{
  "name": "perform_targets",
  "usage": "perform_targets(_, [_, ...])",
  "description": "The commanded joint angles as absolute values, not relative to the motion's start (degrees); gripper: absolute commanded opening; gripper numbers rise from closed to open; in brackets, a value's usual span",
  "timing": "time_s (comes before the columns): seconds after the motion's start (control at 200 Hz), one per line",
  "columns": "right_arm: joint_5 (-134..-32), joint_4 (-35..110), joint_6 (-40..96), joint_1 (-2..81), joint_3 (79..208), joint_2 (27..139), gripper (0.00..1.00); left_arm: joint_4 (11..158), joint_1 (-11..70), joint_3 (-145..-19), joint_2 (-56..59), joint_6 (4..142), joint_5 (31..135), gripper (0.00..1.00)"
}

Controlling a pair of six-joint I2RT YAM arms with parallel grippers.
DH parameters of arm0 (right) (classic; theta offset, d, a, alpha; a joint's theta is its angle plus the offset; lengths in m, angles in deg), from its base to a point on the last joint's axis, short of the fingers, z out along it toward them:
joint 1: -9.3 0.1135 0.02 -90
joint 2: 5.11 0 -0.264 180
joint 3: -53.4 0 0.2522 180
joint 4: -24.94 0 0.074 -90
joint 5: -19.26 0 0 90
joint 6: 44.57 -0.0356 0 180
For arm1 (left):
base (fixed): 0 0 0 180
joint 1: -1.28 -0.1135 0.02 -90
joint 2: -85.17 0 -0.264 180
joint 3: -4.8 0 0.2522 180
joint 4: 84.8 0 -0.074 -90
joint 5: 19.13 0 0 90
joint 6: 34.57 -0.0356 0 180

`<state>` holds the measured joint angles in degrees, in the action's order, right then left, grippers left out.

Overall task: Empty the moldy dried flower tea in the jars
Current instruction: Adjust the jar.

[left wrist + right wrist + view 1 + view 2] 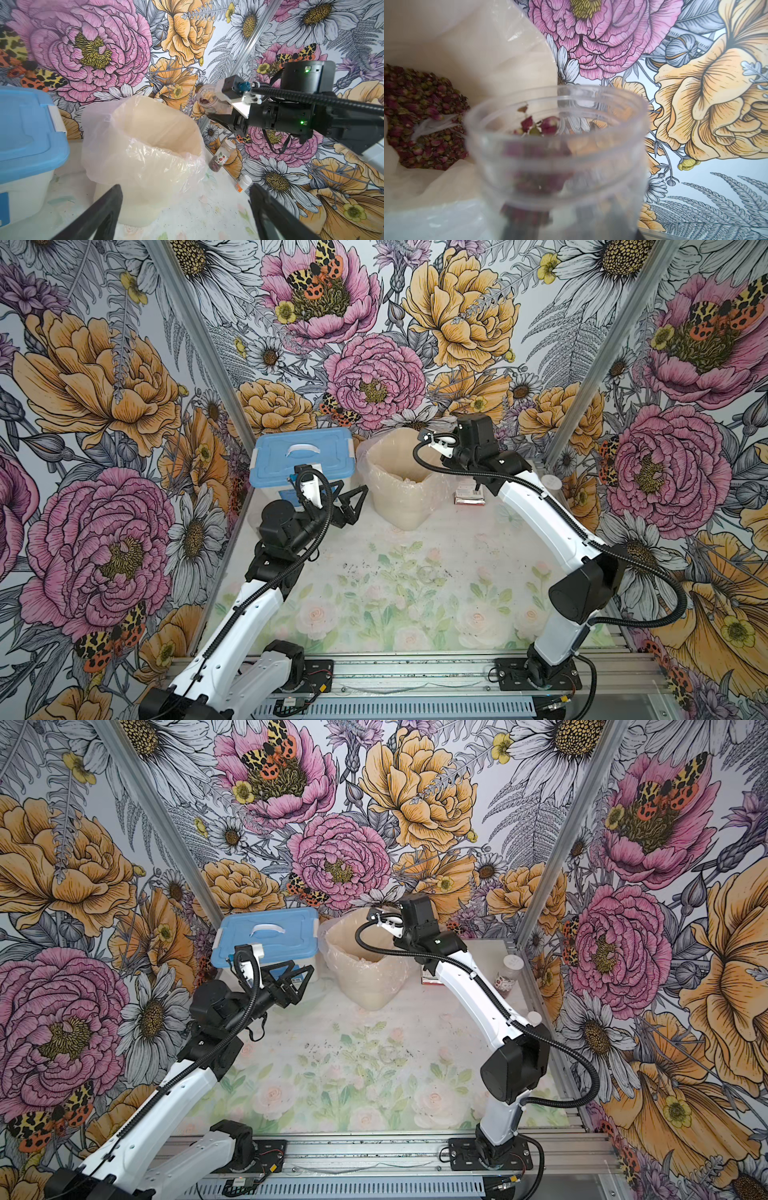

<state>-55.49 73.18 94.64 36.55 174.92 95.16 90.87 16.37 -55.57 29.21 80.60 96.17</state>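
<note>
One blue-lidded storage box (282,464) sits far left, closed, and seems to play no part in this job. Just beside it the left gripper (358,502) hangs with its jaws spread wide and nothing between them; I'd guess it waits there to keep clear of the pour. Next comes the single waste bin (399,506), its plastic liner folded over the rim to catch the discard. A heap of moldy dried flower tea (421,116) lies at its bottom.

Above the bin's far right rim the right gripper (217,110) pinches a clear open jar (205,96). It is tipped roughly on its side with the mouth towards the bin, so the buds can slide out. A few rosebuds (542,124) sit inside near the mouth.

Further right, close to the wall, stands the labelled jar (223,155), white lid on and buds in its lower part, so it looks not yet emptied. Near it is a tiny orange-labelled bottle (243,185).

Counting up: two grippers, one bin, one box, one small bottle, two jars in view; a third jar I cannot find.
</note>
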Motion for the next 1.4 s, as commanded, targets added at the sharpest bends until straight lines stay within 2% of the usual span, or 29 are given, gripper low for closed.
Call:
perform_targets(0.0, [-60.7, 73.0, 89.6, 36.4, 173.3, 92.3, 0.05, 87.2, 15.9, -60.1, 25.4, 82.8, 102.8, 0.92])
perform_targets(0.405, [-68.8, 72.4, 87.2, 36.6, 166.4, 86.5, 0.06, 73.6, 18.2, -82.0, 9.5, 80.9, 109.3, 0.79])
perform_targets(0.845, [-72.9, 68.2, 86.7, 37.9, 157.6, 80.6, 0.08, 58.9, 22.1, -103.1, -5.3, 77.9, 114.5, 0.59])
perform_targets(1.396, [-74.7, 66.1, 86.5, 39.0, 154.1, 78.0, 0.09, 49.2, 26.4, -115.0, -15.0, 73.9, 114.6, 0.45])
